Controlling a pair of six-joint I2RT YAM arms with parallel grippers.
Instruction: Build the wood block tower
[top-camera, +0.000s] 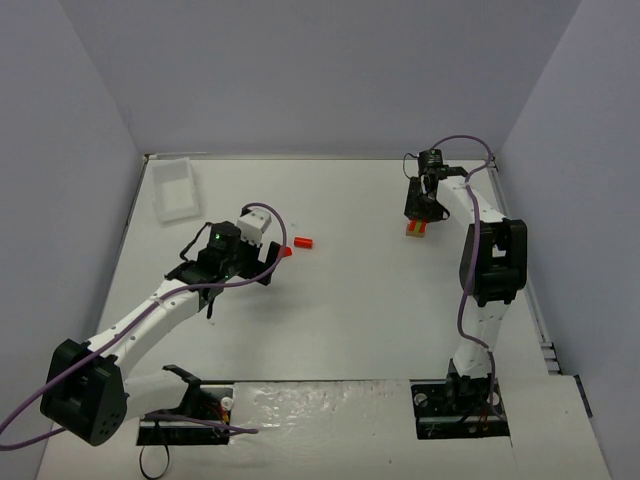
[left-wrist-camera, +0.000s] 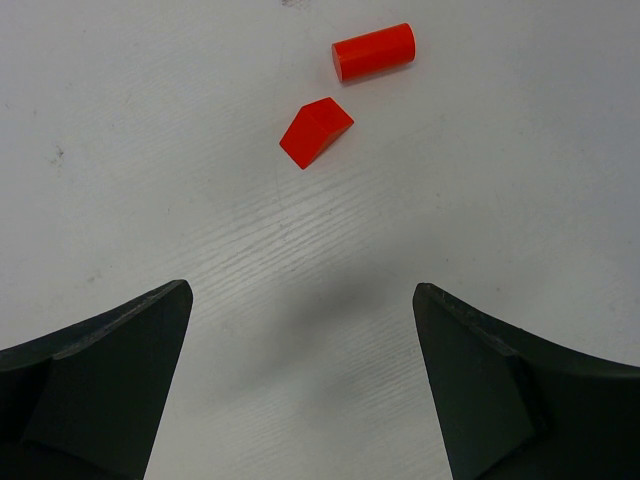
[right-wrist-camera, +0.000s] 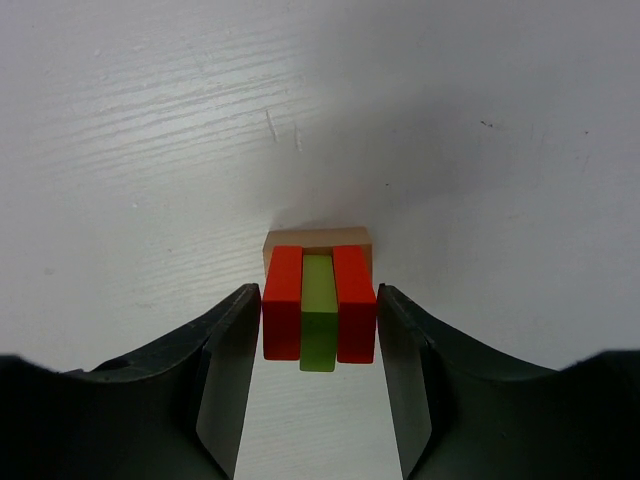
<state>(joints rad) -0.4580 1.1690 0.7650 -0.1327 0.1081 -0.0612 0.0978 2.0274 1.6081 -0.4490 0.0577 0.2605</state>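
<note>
The wood block tower (top-camera: 415, 229) stands at the far right of the table. In the right wrist view it is a tan base (right-wrist-camera: 318, 240) carrying two red blocks (right-wrist-camera: 283, 315) with a pale green stick (right-wrist-camera: 318, 325) between them. My right gripper (right-wrist-camera: 318, 295) is shut on it, one finger against the outer side of each red block. A loose red cylinder (left-wrist-camera: 373, 52) and a red wedge (left-wrist-camera: 315, 132) lie side by side mid-table. My left gripper (left-wrist-camera: 301, 290) hangs open just short of them, with nothing between its fingers (left-wrist-camera: 120, 370).
A clear white plastic tray (top-camera: 175, 187) sits at the far left corner. Grey walls close the table on three sides. Both arm bases (top-camera: 460, 400) stand at the near edge, with purple cables looping along the arms.
</note>
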